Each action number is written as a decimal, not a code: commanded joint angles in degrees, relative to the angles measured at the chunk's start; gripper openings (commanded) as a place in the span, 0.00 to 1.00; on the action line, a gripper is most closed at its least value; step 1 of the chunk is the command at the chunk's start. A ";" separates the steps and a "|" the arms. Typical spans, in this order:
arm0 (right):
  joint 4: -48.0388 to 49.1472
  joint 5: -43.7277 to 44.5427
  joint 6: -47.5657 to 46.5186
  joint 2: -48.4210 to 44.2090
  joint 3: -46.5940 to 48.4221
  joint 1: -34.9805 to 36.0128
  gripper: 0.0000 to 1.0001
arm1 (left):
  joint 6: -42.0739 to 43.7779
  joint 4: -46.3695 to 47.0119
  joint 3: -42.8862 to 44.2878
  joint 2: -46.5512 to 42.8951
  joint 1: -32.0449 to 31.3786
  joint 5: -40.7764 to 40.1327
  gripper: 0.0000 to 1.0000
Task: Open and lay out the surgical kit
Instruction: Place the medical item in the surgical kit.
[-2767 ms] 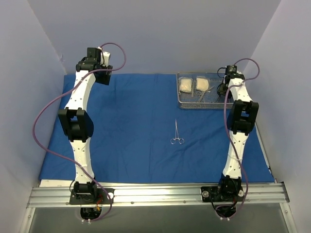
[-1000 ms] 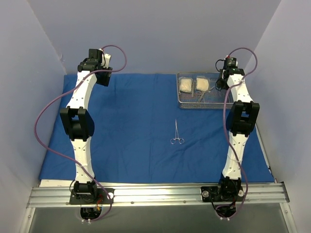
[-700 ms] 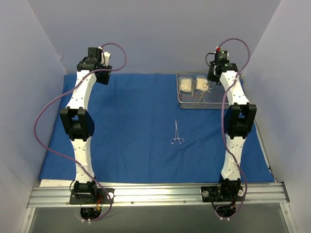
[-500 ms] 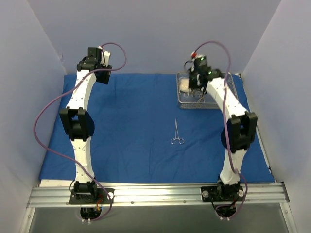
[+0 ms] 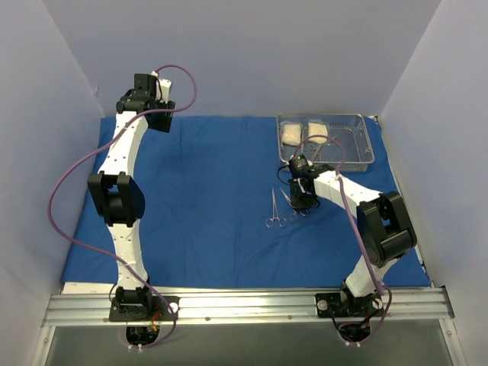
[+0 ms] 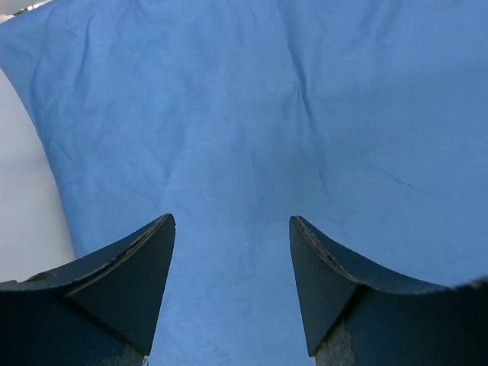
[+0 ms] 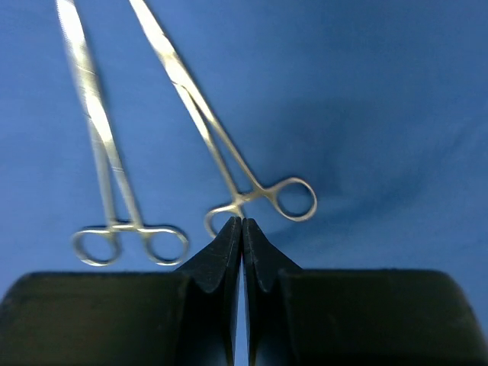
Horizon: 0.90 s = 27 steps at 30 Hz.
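1. Pale lilac walls (image 5: 244, 53) box in a table where the large blue cloth wrap (image 5: 191, 191) lies spread flat. In the left wrist view a strip of white tabletop (image 6: 23, 191) shows past the cloth's left edge.
2. Thin silver pieces (image 5: 343, 145) in the right half of the rectangular wire-mesh steel tray (image 5: 366, 141) are too small to name. The white right arm (image 5: 343, 194) covers part of the cloth on the near side of the tray. The right gripper (image 7: 242, 223) hides the near side of one finger ring.
3. That gripper's fingers are pressed fully together, with their tips at a ring of the right silver scissor-handled clamp (image 7: 221, 137). I cannot tell whether the wire is nipped between them.
4. Over the cloth's far left corner hangs the left gripper (image 6: 231, 221), fingers wide apart and holding nothing.
5. At the far right of the cloth sits the tray, its long axis running left to right. Two white gauze packets (image 5: 291, 135) lie side by side in its left half.
6. Both clamps lie on the cloth nearer than the tray, right of centre. The left silver scissor-handled clamp (image 5: 274, 207) runs near to far, rings near and tips far. The right one lies just beside it, rings also near, its tips leaning far-left toward its neighbour.
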 commanded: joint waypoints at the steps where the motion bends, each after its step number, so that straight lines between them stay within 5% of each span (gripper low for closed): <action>1: 3.16 2.50 2.14 -1.91 -2.49 -0.39 0.00 | -1.32 2.02 -0.39 -4.79 0.31 1.27 0.71; 16: 1.76 4.79 -10.51 9.15 8.67 -0.83 0.11 | -1.76 1.67 -2.15 -6.29 0.66 1.62 0.71; 27: 1.23 1.36 -9.55 11.27 6.21 -1.27 0.10 | -1.93 2.02 -3.03 -5.94 1.81 2.15 0.71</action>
